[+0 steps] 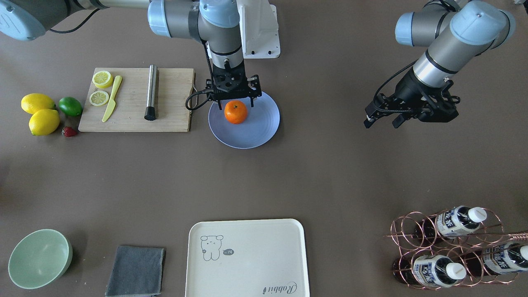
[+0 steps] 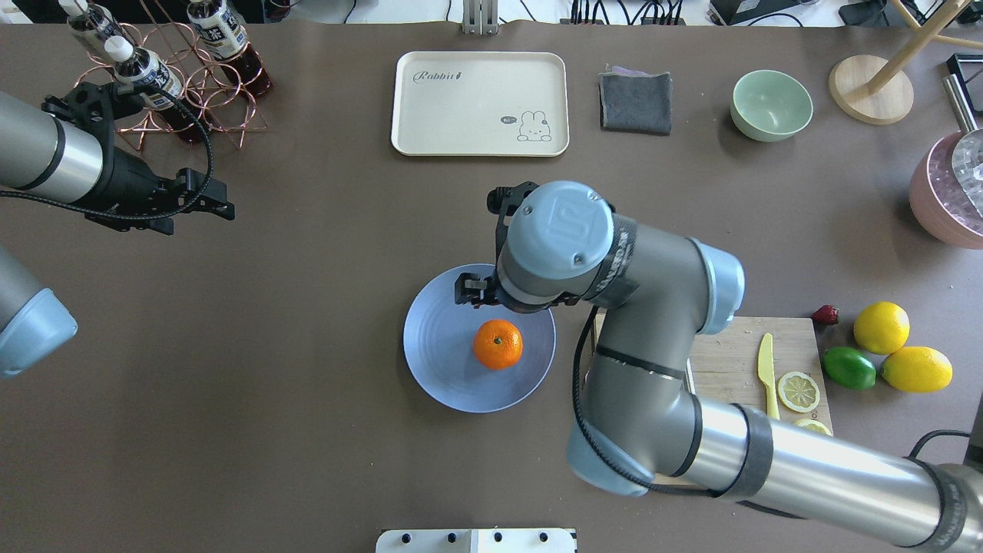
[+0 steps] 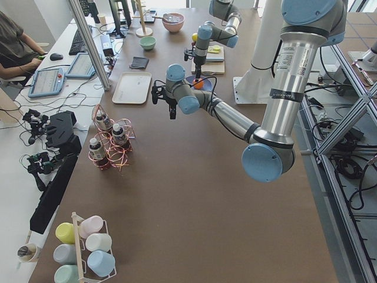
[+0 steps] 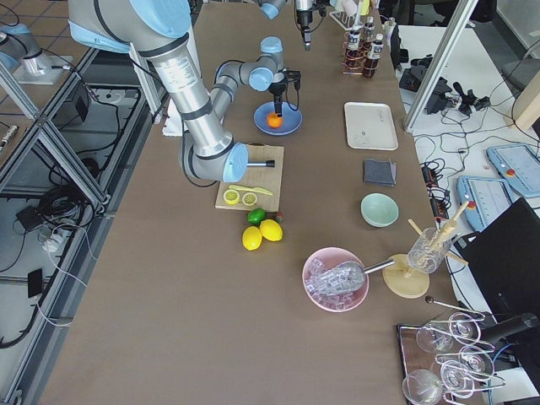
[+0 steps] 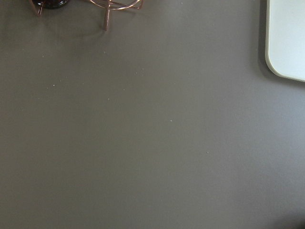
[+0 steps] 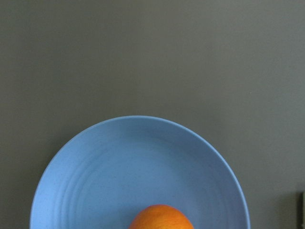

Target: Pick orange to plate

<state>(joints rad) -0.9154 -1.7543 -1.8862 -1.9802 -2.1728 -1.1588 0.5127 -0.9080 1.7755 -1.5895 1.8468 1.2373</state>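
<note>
The orange (image 1: 235,112) rests on the periwinkle-blue plate (image 1: 258,130), a little toward the robot's side of its middle. My right gripper (image 1: 235,101) hangs just above the fruit, open, with a finger to either side and neither touching it. Looking down from the right wrist, only the top of the orange (image 6: 161,217) shows on the plate (image 6: 119,167). Far off over bare table, my left gripper (image 1: 383,119) is open and holds nothing. From overhead the orange (image 2: 498,344) lies on the plate (image 2: 438,361), beside the right wrist.
A wooden cutting board (image 1: 173,103) with lemon slices, a yellow knife and a metal cylinder lies next to the plate. Beyond it are two lemons (image 1: 41,115), a lime and a strawberry. A cream tray (image 1: 247,255), green bowl (image 1: 39,258), grey cloth and bottle rack (image 1: 453,247) line the operators' edge.
</note>
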